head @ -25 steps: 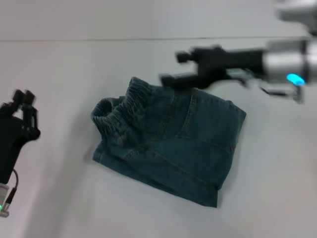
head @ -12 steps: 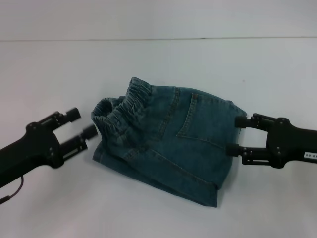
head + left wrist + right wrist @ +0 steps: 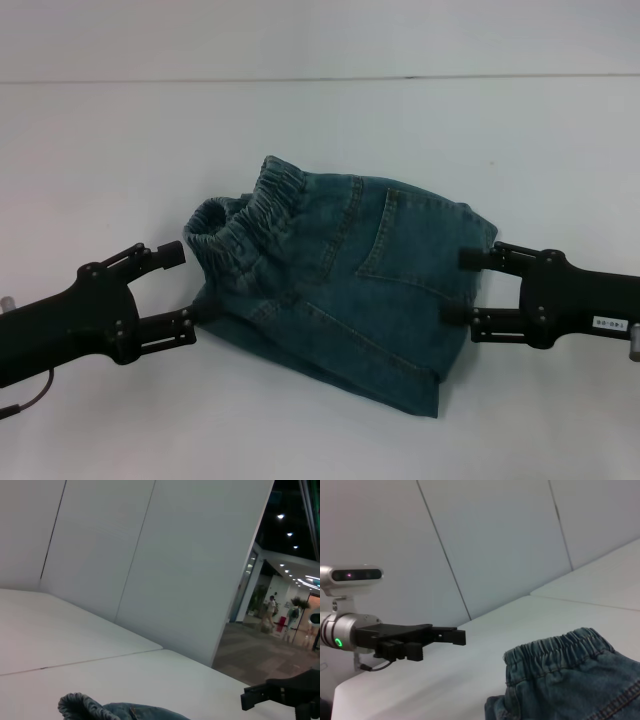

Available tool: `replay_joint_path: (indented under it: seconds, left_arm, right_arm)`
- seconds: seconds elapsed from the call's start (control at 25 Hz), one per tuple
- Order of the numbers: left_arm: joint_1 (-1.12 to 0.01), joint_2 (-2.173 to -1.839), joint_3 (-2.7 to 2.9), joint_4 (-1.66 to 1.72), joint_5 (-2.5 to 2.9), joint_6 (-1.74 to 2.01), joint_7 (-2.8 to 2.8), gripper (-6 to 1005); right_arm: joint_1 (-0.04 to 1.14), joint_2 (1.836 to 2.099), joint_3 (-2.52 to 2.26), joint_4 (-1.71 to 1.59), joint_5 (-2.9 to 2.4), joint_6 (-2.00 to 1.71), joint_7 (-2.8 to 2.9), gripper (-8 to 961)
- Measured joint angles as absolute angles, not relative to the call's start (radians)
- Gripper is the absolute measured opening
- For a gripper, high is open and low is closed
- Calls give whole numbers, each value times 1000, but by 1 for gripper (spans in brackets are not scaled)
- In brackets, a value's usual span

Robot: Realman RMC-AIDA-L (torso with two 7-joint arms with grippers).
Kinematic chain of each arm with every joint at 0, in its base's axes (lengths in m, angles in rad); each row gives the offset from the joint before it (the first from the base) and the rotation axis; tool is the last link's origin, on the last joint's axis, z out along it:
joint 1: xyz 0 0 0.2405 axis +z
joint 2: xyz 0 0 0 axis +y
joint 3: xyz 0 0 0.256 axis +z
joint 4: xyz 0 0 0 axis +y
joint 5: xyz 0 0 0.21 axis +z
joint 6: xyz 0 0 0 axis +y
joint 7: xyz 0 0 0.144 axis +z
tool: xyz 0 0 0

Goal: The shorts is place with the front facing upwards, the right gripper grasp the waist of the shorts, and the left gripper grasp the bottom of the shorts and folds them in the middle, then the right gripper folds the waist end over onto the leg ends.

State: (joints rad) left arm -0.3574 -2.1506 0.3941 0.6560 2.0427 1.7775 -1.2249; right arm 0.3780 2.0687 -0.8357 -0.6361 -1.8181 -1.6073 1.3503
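Now the shorts [image 3: 335, 285] lie folded in a compact bundle mid-desk [image 3: 320, 120], waist [image 3: 245, 225] bunched toward the robot's left. Over the last half second both arms have closed in. The left gripper [image 3: 185, 290] now hovers above the bundle's lower left corner, and the right gripper [image 3: 460, 287] reaches over its right edge. Both have jaws spread and hold nothing, so probably a final tidy-up.

Blue-green denim shorts [image 3: 350, 280] with orange stitching, on a white table [image 3: 120, 150], between two black hands.
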Motion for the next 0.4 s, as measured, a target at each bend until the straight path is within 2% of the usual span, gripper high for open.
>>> replay_joint_path:
  seconds: [0.04, 0.4]
  left_arm:
    - [-356, -2151, 394, 656, 2043, 1779, -1225, 936]
    - [-351, -2154, 395, 658, 2043, 1785, -1226, 937]
  right_arm:
    - [380, 2070, -836, -636, -1818, -1602, 1350, 928]
    - [396, 2082, -838, -623, -1818, -1572, 1350, 928]
